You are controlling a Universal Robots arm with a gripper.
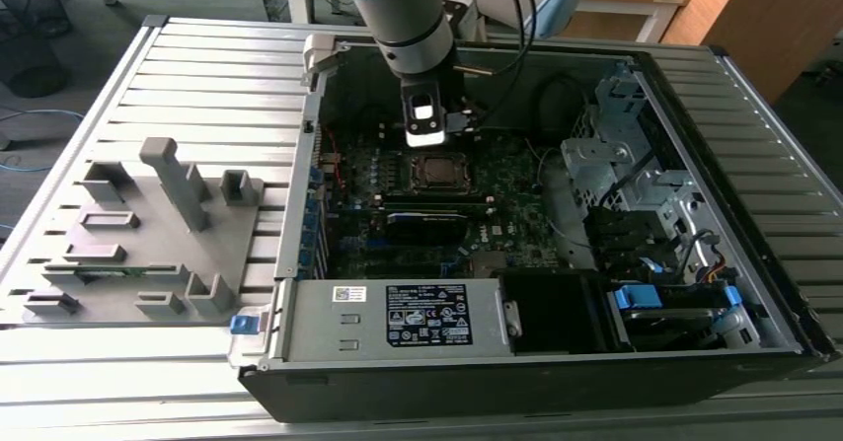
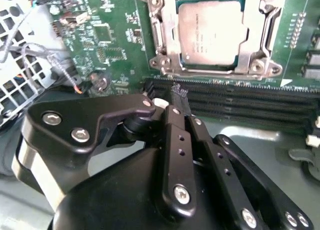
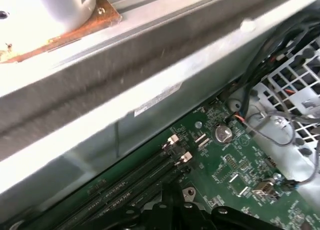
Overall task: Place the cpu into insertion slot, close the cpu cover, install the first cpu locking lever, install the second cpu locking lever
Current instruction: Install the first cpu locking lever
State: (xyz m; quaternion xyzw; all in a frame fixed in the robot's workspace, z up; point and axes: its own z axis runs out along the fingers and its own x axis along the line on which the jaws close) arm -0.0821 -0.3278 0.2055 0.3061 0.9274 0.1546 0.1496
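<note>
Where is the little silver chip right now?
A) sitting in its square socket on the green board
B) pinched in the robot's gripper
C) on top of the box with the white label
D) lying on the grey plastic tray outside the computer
A: in the second wrist view the chip sits in the socket with the metal frame around it, and the gripper carries nothing.

The computer case [image 1: 554,362] lies open on the slatted table [image 1: 197,76]. Inside the case, the motherboard [image 1: 395,254] covers the floor, and the insertion slot [image 1: 436,172] sits on it with the cpu [image 2: 212,33] in it and the cpu cover [image 2: 165,45] down around the chip. The gripper [image 1: 424,137] hangs just above the slot. Toward the exterior view's left of the case, a fixture tray [image 1: 145,234] rests on the table. The power supply box [image 1: 395,318] sits in the case's near edge.
</note>
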